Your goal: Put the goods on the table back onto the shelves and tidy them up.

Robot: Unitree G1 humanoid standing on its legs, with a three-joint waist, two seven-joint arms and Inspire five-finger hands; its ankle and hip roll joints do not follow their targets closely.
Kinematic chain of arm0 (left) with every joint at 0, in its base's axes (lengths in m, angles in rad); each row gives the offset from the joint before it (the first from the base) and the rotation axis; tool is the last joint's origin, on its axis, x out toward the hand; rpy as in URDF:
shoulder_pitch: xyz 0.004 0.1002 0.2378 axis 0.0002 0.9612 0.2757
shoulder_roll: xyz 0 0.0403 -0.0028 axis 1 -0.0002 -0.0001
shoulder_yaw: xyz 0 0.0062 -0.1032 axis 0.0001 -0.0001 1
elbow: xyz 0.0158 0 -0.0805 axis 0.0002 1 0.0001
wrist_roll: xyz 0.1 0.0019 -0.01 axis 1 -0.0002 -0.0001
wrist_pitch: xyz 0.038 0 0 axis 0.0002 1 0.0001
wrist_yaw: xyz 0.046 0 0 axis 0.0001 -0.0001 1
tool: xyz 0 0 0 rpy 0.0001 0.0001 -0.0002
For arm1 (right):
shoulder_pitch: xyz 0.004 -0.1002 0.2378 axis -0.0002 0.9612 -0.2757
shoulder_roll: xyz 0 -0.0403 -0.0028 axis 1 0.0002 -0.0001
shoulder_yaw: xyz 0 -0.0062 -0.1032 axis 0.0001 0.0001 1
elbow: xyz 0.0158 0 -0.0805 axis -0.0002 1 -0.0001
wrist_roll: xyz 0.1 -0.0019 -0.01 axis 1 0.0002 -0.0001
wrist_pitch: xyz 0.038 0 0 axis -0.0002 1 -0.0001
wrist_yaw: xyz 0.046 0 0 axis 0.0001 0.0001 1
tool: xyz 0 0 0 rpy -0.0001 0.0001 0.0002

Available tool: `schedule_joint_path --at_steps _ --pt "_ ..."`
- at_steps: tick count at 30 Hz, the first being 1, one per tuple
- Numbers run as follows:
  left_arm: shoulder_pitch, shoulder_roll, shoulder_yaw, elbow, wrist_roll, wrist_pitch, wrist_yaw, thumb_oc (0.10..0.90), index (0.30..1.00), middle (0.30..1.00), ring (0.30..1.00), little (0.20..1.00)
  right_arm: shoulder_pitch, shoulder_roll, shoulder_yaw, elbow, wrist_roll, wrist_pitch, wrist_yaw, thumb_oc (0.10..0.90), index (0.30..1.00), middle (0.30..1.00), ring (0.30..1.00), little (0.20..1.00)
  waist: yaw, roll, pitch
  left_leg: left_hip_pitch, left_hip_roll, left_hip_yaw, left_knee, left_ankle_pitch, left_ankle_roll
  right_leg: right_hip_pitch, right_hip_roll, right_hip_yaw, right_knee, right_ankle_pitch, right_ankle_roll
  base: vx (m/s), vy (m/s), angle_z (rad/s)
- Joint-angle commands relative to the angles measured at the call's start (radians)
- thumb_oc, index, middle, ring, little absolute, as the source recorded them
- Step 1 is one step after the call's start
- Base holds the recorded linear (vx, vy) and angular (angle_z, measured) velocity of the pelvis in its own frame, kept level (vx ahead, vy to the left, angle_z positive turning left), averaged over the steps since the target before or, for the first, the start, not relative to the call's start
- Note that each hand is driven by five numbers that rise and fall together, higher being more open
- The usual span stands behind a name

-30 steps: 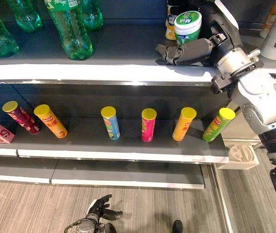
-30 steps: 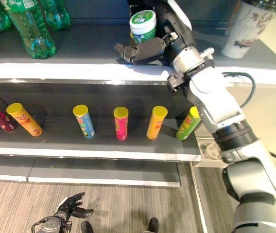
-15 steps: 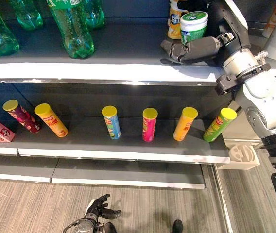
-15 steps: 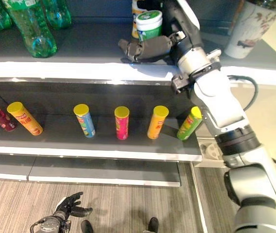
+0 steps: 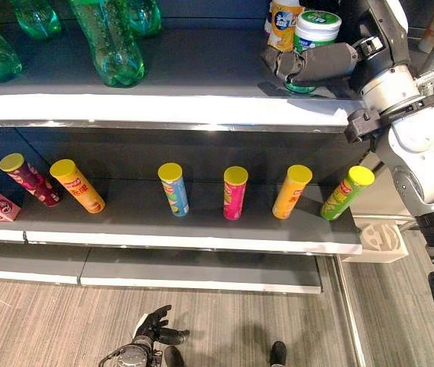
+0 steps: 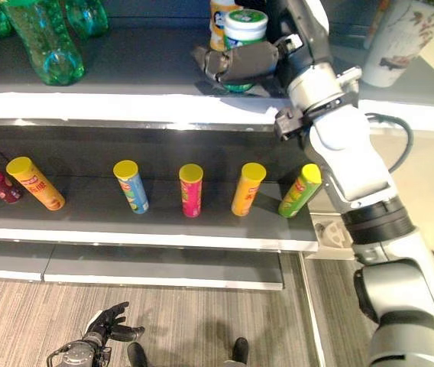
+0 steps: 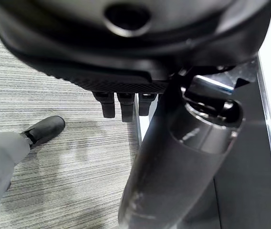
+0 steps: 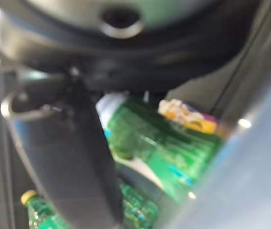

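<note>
Upper right of frame: right hand (image 5: 312, 63) with fingers open round a green white-lidded tub (image 5: 314, 30) on the top shelf (image 5: 163, 107); left hand (image 5: 150, 330), bottom centre, fingers loosely spread.

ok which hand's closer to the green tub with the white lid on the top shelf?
Right. The right hand is open round the green white-lidded tub; the left hand hangs low over the floor.

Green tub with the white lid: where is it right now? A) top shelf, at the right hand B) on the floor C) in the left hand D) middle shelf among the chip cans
A: the green tub sits at the top shelf, with the right hand open around it.
</note>
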Motion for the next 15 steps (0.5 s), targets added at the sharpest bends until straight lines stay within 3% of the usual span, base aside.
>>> schedule_joint_path --at_steps 1,7,15 --pt "-0.079 0.031 -0.012 -0.008 0.024 -0.032 0.023 0.8 0.9 0.9 0.9 0.9 -0.091 -0.04 -0.122 -0.091 -0.019 -0.111 -0.043 0.8 0.9 0.9 0.9 0.9 0.049 -0.031 -0.006 0.153 -0.002 0.029 0.004 -0.167 -0.041 -0.036 -0.054 0.011 0.061 -0.008 0.058 0.0 0.0 0.0" --pt "-0.084 0.028 -0.01 -0.007 0.028 -0.03 0.027 0.8 0.9 0.9 0.9 0.9 -0.081 -0.035 -0.132 -0.126 -0.055 -0.113 -0.056 0.8 0.9 0.9 0.9 0.9 0.049 -0.031 -0.005 0.154 -0.003 0.029 0.004 -0.169 -0.04 -0.035 -0.054 0.011 0.059 -0.006 0.058 0.0 0.0 0.0" --pt "-0.095 0.02 -0.002 -0.001 0.045 -0.024 0.044 0.8 0.9 0.9 0.9 0.9 -0.045 -0.021 -0.173 -0.157 -0.226 -0.083 -0.125 0.8 0.9 0.9 0.9 0.9 0.044 -0.032 0.004 0.144 -0.006 0.027 0.004 -0.171 -0.036 -0.056 -0.057 0.021 0.06 0.0 0.058 0.0 0.004 -0.01"
